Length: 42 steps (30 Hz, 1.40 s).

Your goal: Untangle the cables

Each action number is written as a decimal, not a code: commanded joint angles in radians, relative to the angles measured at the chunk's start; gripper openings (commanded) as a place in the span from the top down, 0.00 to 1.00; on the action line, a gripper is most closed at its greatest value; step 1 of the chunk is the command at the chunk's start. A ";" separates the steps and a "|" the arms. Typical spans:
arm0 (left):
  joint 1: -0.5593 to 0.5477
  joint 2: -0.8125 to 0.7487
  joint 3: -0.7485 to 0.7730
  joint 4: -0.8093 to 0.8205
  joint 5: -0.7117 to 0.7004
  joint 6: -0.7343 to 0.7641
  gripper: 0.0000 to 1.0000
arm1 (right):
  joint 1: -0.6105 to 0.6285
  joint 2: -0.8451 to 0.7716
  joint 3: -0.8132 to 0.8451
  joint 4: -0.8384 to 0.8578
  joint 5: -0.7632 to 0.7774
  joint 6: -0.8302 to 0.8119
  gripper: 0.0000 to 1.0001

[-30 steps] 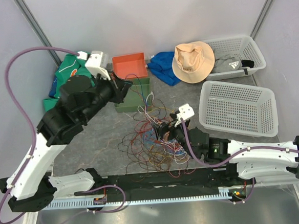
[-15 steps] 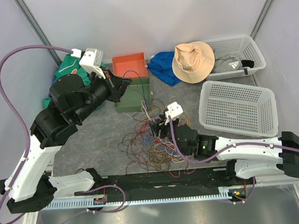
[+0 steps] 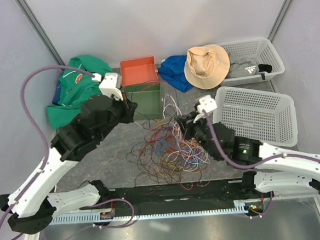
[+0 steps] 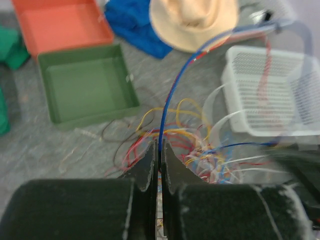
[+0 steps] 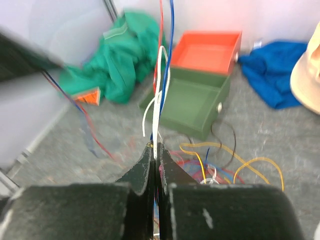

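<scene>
Left claw [image 4: 159,155] pinches blue strand [image 4: 172,95]; strand arcs forward-right off tips. Right claw [image 5: 155,155] pinches white strand [image 5: 159,90], rising straight ahead. Cables [image 3: 170,149] heaped on bench [image 3: 110,148] between claws, nearer Right claw; outward pull likely next.

cables [image 3: 170,149]: red, orange, yellow, white, blue, purple, plus a couple brownish ones, all jumbled mid-table
left gripper [image 4: 159,152]: black fingers, blue strand pinched between em
right gripper [image 5: 155,156]: black too, white strand in it
tray [image 3: 138,70]: orange, far edge
box [image 3: 143,98]: dark green, right next to the tray
shirt [image 3: 70,90]: bright green w/ an orange patch, far left corner
cloth [image 3: 174,73]: royal blue
hat [image 3: 207,65]: pale peach
baskets [image 3: 253,119]: white, little-hole grid pattern, right side
tabletop [image 3: 110,151]: mottled grey
hoses [image 3: 52,68]: purple
</scene>
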 commanded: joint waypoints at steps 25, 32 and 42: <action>-0.003 -0.138 -0.715 0.166 0.073 -0.415 0.14 | 0.000 -0.181 0.247 -0.297 0.051 0.024 1.00; -0.003 -0.330 -0.782 0.478 0.240 -0.304 0.18 | 0.000 -0.140 0.231 -0.298 0.025 0.039 1.00; -0.059 -0.313 -0.891 0.939 0.473 -0.239 0.21 | 0.000 -0.086 0.222 -0.283 -0.007 0.067 1.00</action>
